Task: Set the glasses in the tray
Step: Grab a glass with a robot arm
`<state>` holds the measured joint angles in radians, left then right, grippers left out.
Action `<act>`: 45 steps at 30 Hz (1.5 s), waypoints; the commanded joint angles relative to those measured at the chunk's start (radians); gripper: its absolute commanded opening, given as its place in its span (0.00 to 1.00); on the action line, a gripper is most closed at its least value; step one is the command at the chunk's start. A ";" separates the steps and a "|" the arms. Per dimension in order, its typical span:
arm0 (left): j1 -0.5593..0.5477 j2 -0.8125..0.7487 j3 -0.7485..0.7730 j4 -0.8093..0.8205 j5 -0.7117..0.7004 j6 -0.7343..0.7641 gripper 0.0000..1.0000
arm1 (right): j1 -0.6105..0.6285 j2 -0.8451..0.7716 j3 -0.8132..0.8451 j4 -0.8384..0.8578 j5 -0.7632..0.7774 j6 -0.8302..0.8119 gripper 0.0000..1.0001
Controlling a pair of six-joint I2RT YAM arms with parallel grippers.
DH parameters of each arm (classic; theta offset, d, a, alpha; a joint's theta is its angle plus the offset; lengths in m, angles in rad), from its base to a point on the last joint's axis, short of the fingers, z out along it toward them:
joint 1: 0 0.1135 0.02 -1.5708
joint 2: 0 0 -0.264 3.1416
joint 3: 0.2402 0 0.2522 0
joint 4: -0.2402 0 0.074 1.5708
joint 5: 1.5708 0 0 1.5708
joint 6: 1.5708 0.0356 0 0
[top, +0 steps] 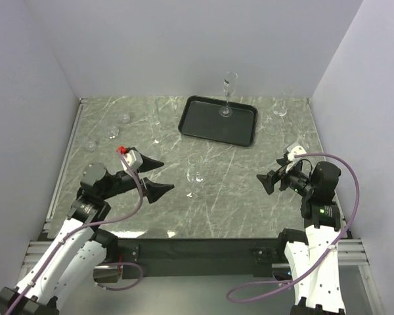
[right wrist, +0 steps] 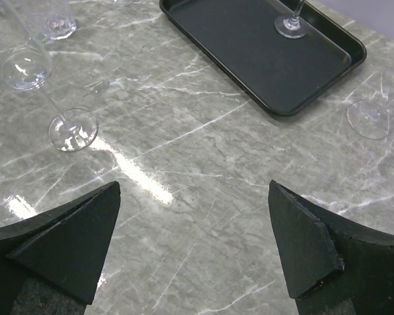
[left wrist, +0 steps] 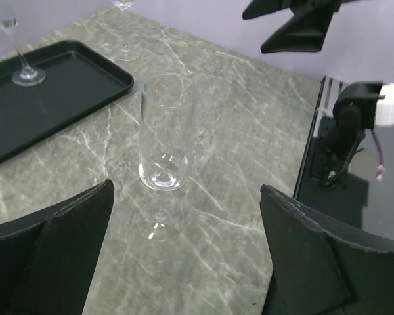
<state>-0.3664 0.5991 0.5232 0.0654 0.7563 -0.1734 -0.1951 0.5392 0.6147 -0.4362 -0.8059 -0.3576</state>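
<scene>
The black tray [top: 207, 121] lies at the back middle of the marble table, with one tall flute [top: 228, 92] standing upright in it. A stemmed glass [top: 196, 172] stands mid-table; in the left wrist view this glass [left wrist: 167, 151] is just ahead of my open left gripper [left wrist: 187, 197], untouched. My left gripper [top: 159, 176] sits to its left. My right gripper [top: 270, 172] is open over bare table [right wrist: 194, 187], with nothing between its fingers. Another stemmed glass [top: 280, 105] stands right of the tray.
Several small clear glasses [top: 110, 130] stand at the back left, and a taller one [top: 155, 115] just left of the tray. White walls close in the table on three sides. A black rail runs along the near edge.
</scene>
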 commanded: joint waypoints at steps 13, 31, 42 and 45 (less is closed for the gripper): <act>-0.155 0.253 0.127 0.076 -0.083 0.284 0.98 | -0.009 -0.016 0.026 0.005 -0.007 -0.014 1.00; -0.290 0.462 0.288 0.063 -0.255 0.259 0.98 | -0.010 -0.030 0.030 -0.004 -0.018 -0.020 1.00; -0.364 0.571 0.420 -0.062 -0.374 0.273 0.91 | -0.010 -0.031 0.031 -0.006 -0.019 -0.024 1.00; -0.381 0.579 0.429 -0.093 -0.397 0.284 0.88 | -0.009 -0.031 0.031 -0.006 -0.019 -0.023 1.00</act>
<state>-0.7311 1.1740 0.9054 0.0147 0.4091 0.0902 -0.1974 0.5179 0.6151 -0.4427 -0.8089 -0.3687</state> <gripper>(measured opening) 0.893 0.996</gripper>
